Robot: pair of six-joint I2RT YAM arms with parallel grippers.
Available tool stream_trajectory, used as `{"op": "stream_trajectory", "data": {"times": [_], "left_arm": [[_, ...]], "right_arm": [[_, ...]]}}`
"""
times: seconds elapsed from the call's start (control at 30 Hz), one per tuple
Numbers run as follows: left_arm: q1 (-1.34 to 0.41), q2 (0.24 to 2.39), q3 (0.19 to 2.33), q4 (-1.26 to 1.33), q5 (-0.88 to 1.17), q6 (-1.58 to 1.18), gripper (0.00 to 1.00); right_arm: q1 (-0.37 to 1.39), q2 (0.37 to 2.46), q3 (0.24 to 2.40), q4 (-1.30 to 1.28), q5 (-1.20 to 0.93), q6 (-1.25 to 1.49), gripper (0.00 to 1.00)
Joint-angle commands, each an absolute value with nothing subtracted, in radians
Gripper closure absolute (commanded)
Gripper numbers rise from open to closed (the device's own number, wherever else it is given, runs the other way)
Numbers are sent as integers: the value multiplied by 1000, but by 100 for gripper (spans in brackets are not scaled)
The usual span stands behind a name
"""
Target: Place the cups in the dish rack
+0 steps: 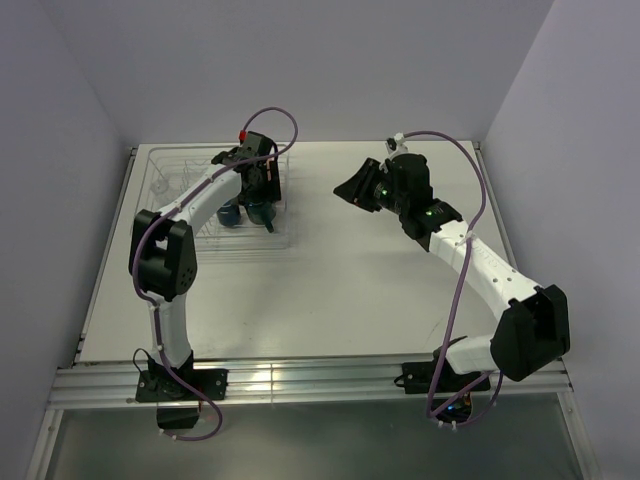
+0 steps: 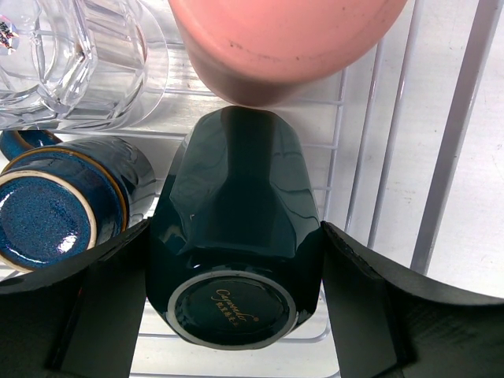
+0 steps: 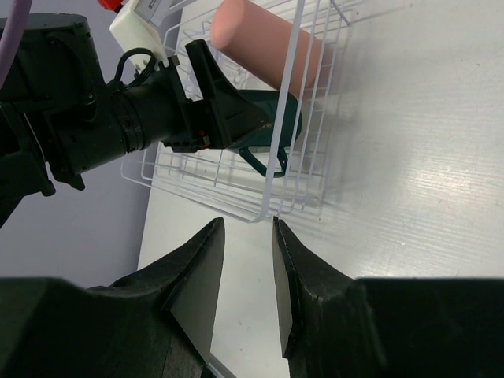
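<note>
The dish rack (image 1: 165, 160) of thin wire stands at the back left of the table. My left gripper (image 2: 236, 230) is inside it, its fingers pressed on both sides of the teal mug (image 2: 236, 173), which is base-up towards the camera. The navy mug (image 2: 55, 213) lies just left of it, the salmon-pink tumbler (image 2: 276, 39) just beyond, and clear glass tumblers (image 2: 79, 55) at the top left. My right gripper (image 3: 248, 228) is slightly open and empty, in the air right of the rack (image 3: 285, 118). It sees the teal mug (image 3: 260, 126) and pink tumbler (image 3: 264, 47).
The white table (image 1: 380, 290) stretches right and in front of the rack. Walls close in behind and on both sides. The left arm (image 1: 165, 250) reaches over the rack's near edge. The right arm (image 1: 480, 270) stretches across the right half.
</note>
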State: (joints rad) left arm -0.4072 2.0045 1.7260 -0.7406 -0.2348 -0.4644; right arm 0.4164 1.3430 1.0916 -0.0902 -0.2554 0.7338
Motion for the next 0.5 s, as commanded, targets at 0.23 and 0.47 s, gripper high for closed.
{"op": "stream_trajectory", "data": {"times": [0.23,0.47], "left_arm": [[-416,2023,1749,-716,-255,-459,25],[-420,2036,1746,-712,-259,-457,24]], "right_arm": [[416,1324,1089,-49,-255,716,61],[416,1328,1088,-48,-255,715,62]]}}
